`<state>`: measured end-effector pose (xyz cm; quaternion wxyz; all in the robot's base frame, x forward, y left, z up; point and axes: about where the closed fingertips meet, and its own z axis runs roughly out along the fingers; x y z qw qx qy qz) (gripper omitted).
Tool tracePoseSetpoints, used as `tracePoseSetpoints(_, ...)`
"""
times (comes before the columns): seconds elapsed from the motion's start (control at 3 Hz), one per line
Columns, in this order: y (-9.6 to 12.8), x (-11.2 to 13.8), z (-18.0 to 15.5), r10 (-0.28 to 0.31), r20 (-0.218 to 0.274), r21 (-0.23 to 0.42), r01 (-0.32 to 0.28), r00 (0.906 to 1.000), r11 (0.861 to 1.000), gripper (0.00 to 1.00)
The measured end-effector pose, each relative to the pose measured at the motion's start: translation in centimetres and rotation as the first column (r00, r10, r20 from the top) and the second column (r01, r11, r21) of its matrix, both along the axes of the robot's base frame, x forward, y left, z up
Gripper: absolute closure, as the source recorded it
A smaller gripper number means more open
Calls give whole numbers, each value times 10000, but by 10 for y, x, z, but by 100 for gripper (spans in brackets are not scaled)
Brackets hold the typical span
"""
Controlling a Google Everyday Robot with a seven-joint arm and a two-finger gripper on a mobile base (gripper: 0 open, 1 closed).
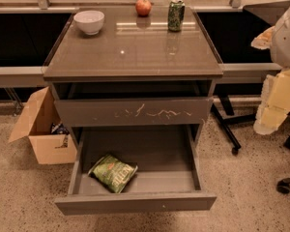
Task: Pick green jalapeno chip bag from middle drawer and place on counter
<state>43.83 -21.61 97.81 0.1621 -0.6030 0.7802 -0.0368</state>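
The green jalapeno chip bag (113, 172) lies flat in the front left of the open middle drawer (135, 202), which is pulled far out from the grey cabinet. The counter (135, 50) is the glossy grey-brown top of that cabinet. My gripper (273, 108) shows as a pale yellow and white shape at the right edge of the view, close to the camera. It is well to the right of the cabinet, above the level of the drawer and far from the bag.
On the counter's far edge stand a white bowl (89, 21), a red apple (143, 7) and a green soda can (176, 15). A partly open drawer front with pale scratches (135, 112) sits above the open drawer. A cardboard box (41, 129) stands on the floor at the left; chair legs (232, 129) at the right.
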Motion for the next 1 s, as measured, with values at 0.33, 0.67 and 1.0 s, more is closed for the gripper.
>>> tracePoseSetpoints(0.33, 0, 0, 0, 0, 0, 0, 0, 10000, 10000, 0)
tracePoseSetpoints(0.67, 13, 7, -11, 232, 94, 606, -237, 9997, 9979, 0)
tracePoseSetpoints(1.0, 49, 25, -40, 817, 274, 2166, -857, 9963, 9725, 0)
